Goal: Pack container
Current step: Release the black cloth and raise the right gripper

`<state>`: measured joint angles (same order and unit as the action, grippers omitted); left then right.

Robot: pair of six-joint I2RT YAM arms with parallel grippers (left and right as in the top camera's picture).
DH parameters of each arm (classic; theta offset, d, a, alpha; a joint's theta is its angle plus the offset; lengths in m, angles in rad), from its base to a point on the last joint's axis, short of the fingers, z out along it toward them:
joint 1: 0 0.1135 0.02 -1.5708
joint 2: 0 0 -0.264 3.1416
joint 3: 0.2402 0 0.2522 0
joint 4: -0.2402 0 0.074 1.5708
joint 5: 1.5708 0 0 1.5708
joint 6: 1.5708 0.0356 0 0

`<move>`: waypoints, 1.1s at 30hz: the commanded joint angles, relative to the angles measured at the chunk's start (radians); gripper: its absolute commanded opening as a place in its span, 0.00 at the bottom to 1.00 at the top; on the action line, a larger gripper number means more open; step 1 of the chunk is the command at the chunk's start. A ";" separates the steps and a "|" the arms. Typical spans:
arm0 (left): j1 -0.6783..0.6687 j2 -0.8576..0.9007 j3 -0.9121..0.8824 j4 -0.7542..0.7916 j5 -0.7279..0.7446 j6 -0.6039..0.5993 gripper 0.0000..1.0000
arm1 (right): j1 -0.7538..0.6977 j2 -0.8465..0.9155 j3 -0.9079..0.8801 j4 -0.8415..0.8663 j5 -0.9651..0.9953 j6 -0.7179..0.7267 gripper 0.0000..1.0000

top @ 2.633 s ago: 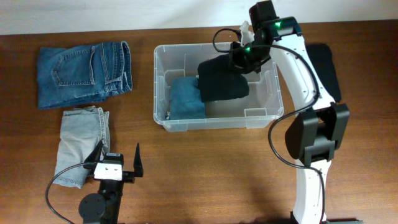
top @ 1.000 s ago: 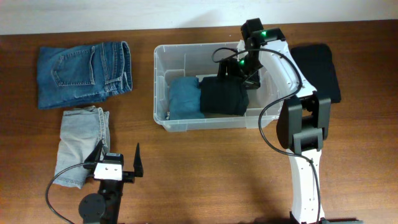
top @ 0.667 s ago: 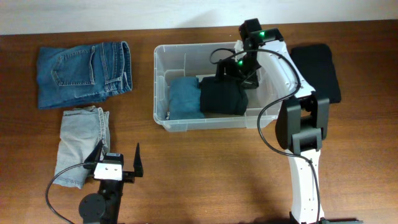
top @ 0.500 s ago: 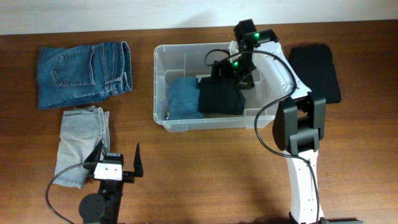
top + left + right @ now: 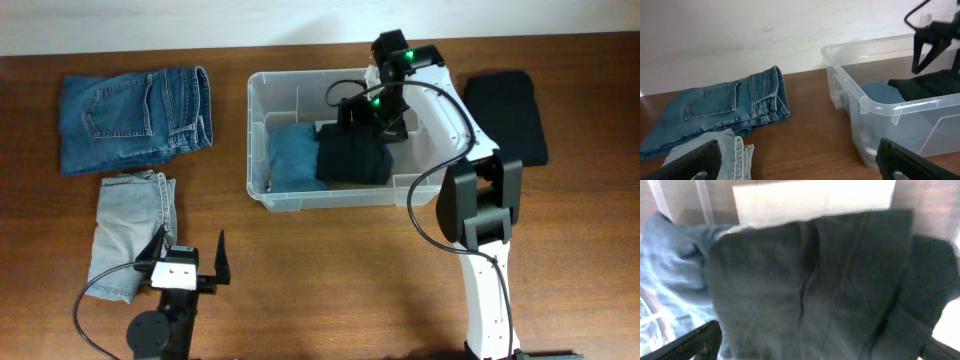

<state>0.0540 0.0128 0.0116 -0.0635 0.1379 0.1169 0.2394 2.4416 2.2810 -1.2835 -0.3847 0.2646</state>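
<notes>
The right hand [image 5: 365, 112] has been lowered, fingers spread; beneath it, the black garment [image 5: 352, 158] is laid in the container [image 5: 258, 100].

We see the black garment [image 5: 810, 280] blurred, cut off at the lower edge; the bin [image 5: 910, 106] runs off the right edge.

Robot lab: arms [image 5: 478, 205] on wooden table [image 5: 330, 270]

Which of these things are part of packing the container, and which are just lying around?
In the job: container, black folded garment and blue garment inside it.
Lying about, likely waiting: blue jeans, pale jeans, black cloth.
</notes>
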 commanded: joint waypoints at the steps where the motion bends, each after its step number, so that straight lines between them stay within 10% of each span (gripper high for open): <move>1: 0.008 -0.006 -0.003 -0.005 -0.007 0.012 0.99 | 0.006 -0.002 0.146 -0.065 0.063 -0.007 0.99; 14: 0.008 -0.006 -0.003 -0.005 -0.007 0.013 0.99 | 0.011 0.002 0.296 -0.190 0.218 -0.006 0.98; 24: 0.008 -0.006 -0.003 -0.005 -0.007 0.013 0.99 | 0.012 0.002 0.044 -0.084 0.292 -0.001 0.22; 33: 0.008 -0.006 -0.003 -0.005 -0.007 0.013 0.99 | 0.012 0.002 -0.146 0.029 0.288 0.005 0.07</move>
<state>0.0540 0.0128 0.0116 -0.0635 0.1379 0.1169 0.2405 2.4416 2.1616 -1.2644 -0.1104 0.2623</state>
